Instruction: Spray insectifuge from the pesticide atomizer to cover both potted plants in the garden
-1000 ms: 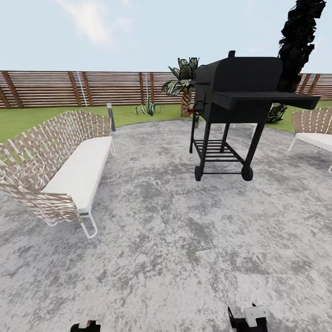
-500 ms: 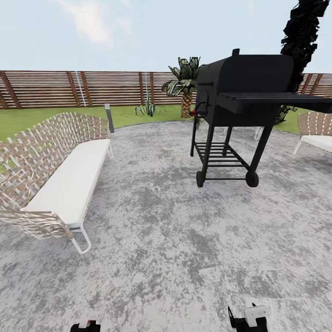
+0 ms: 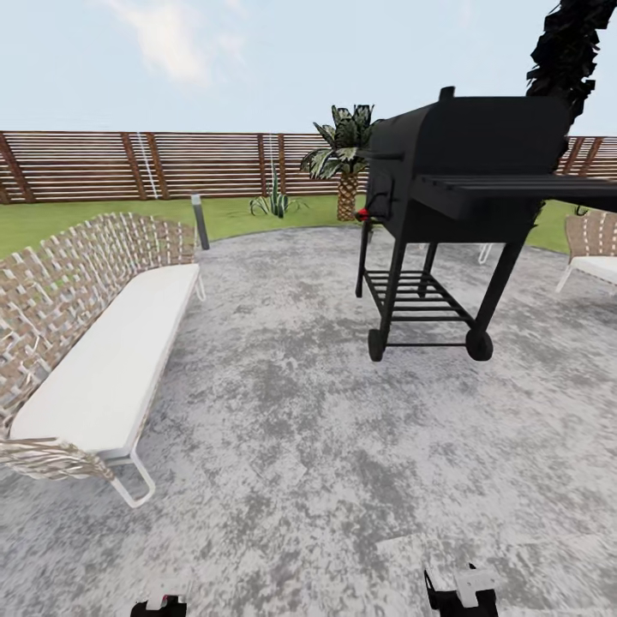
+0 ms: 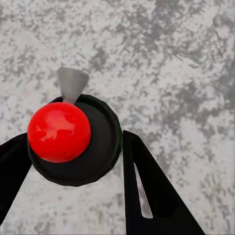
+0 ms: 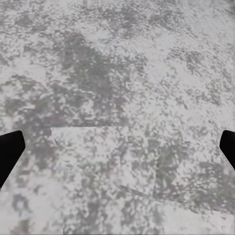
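Fingers of the right gripper spread wide over mottled grey patio paving; left fingers parted, gripping a round black object with a red ball on it.

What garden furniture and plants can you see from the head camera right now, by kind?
Woven benches or chairs: 2, the long bench and another seat at far right
Black grill: 1
Palm: 1
Spiky striped-leaf plant: 1
Grey post: 1
Total: 6
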